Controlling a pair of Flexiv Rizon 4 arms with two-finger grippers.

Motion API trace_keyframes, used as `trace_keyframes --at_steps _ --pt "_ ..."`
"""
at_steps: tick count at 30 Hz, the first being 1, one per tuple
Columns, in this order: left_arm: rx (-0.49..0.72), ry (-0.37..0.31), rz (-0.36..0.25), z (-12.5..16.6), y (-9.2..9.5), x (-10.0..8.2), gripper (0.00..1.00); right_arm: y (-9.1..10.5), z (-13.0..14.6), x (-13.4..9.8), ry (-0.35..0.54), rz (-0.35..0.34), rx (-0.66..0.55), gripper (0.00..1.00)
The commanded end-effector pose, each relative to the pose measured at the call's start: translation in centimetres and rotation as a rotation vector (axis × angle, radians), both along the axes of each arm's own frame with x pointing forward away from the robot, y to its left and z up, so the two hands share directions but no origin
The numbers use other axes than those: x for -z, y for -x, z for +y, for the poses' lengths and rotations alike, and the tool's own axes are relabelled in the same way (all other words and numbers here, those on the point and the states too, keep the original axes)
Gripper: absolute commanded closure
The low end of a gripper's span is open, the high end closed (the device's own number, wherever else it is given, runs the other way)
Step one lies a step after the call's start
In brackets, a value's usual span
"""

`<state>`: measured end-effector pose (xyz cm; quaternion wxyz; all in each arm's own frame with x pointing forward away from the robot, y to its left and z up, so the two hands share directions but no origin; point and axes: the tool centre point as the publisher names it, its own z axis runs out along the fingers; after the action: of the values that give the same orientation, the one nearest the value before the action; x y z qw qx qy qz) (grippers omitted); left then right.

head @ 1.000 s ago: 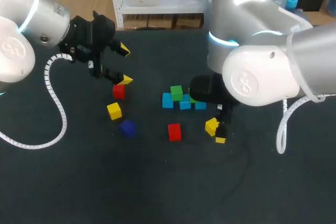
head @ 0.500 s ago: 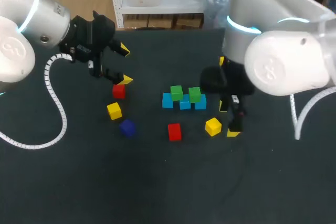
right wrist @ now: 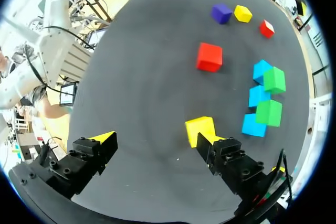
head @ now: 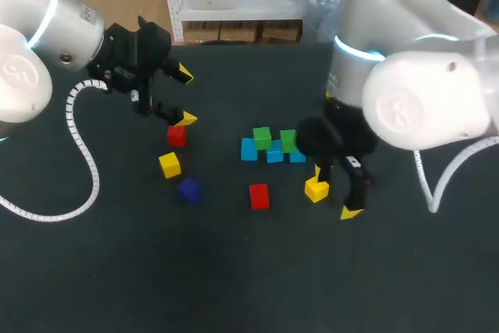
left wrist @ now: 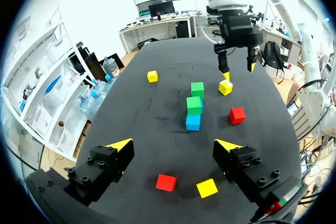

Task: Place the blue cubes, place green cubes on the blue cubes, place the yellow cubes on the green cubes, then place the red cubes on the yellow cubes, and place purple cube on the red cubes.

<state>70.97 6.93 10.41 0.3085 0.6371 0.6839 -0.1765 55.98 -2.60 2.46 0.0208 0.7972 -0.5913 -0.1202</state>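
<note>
Our right fingers (head: 351,211), spread open, are back beside the yellow cube (head: 316,189), so we judge its pickup comes next.

The white, round-jointed left arm (head: 31,29) comes in from the left with a pale blue ring glowing at one joint. A white coiled cable (head: 84,154) loops down from its black wrist. Its black, yellow-tipped left gripper (head: 185,97) points across the table toward the middle, tilted steeply downward, with the fingers spread wide apart. The bulky white right arm (head: 413,107) reaches in from the right and bends over at the wrist. The black right gripper (head: 335,191) hangs nearly straight down, fingers wide apart, yellow tips low over the tabletop.
</note>
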Motion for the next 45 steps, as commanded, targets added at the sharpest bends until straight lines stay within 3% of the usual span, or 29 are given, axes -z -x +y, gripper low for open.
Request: trace_keyframes --at_steps 1,24,45 --pt "0.002 0.006 -0.004 0.2 0.1 0.1 0.0 -1.0 0.5 -0.3 0.008 -0.016 0.006 0.0" --pt "0.002 0.006 -0.004 0.2 0.1 0.1 0.0 -2.4 1.3 1.0 0.059 -0.032 -0.048 0.0" --pt "0.002 0.006 -0.004 0.2 0.1 0.1 0.0 -2.0 1.4 2.3 0.099 -0.132 0.008 0.0"
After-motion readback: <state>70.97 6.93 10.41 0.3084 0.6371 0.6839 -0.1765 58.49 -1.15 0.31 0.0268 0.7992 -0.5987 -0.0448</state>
